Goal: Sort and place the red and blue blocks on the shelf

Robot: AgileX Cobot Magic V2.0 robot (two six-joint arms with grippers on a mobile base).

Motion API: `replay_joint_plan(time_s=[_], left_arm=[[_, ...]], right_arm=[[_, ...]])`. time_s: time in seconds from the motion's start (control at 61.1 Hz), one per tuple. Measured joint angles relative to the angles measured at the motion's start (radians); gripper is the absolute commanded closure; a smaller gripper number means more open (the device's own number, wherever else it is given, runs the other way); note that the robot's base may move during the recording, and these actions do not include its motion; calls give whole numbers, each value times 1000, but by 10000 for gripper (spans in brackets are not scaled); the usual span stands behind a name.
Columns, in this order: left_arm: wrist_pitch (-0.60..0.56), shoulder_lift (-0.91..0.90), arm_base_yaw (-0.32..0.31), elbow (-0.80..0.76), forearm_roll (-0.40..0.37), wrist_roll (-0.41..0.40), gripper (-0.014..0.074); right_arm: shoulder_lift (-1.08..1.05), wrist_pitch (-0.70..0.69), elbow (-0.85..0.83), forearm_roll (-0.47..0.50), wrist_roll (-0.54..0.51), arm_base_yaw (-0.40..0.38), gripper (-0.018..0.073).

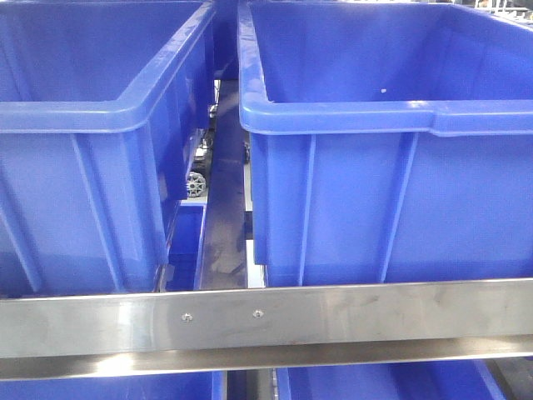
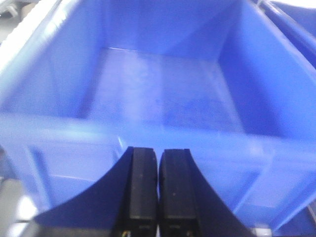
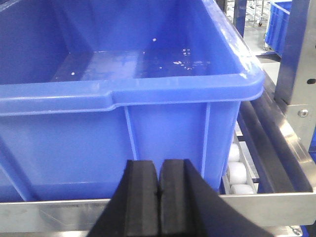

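Steel racking is filling every view: the shelf [image 1: 266, 321] is showing its shiny front rail, with white rollers [image 3: 238, 173] running along the right side. Two large blue bins are sitting side by side on this tier, the left bin [image 1: 92, 150] and the right bin [image 1: 391, 167], and both interiors are looking empty. Neither the red nor the blue block is appearing in any view, so progress cannot be judged; no sorting result is showing here. The left end effector [image 2: 158, 192] is hovering clenched and empty before a bin, and the right end effector [image 3: 159, 197] is likewise clenched, holding nothing. Bin walls are standing between both arms and the shelf surface.
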Motion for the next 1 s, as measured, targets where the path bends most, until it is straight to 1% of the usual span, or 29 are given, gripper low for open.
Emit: replay_joint_plan(time_s=[0.131,0.262,0.491,0.999], left_arm=[[-76,-65,0,84,-2,0,471],[-113,-114,9,143,-7,0,471],[-147,-124,34,146,-21,0,471],[-164,-124,35,146,-23,0,471]], right_arm=[[0,0,0,0,0,0,510],[0,0,0,0,0,0,510],[0,0,0,0,0,0,510],[0,0,0,0,0,0,510]])
